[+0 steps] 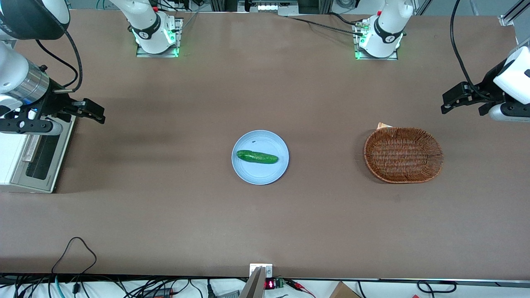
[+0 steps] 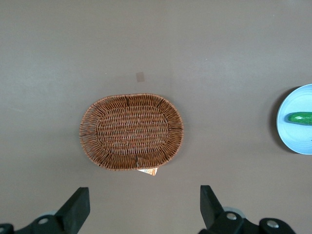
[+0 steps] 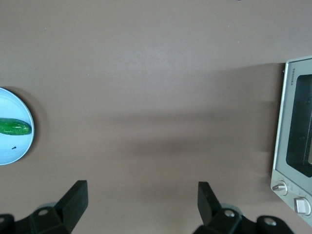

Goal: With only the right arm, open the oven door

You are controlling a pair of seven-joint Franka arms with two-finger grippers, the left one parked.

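A small white toaster oven (image 1: 10, 159) stands at the working arm's end of the table. Its oven door (image 1: 41, 159), a silver-grey frame around dark glass, is shut, with the bar handle (image 1: 30, 147) along its upper edge. In the right wrist view the door (image 3: 297, 131) shows above two knobs (image 3: 279, 186). The right arm's black gripper (image 1: 100, 114) hovers above the table in front of the oven, at the door's end farther from the front camera. It touches nothing. This gripper (image 3: 142, 195) is open, with bare brown table between its fingers.
A light blue plate (image 1: 261, 176) holding a green cucumber (image 1: 256, 157) lies at the table's middle. A brown wicker basket (image 1: 372, 163) sits toward the parked arm's end, with a small card (image 1: 383, 125) poking out under its rim.
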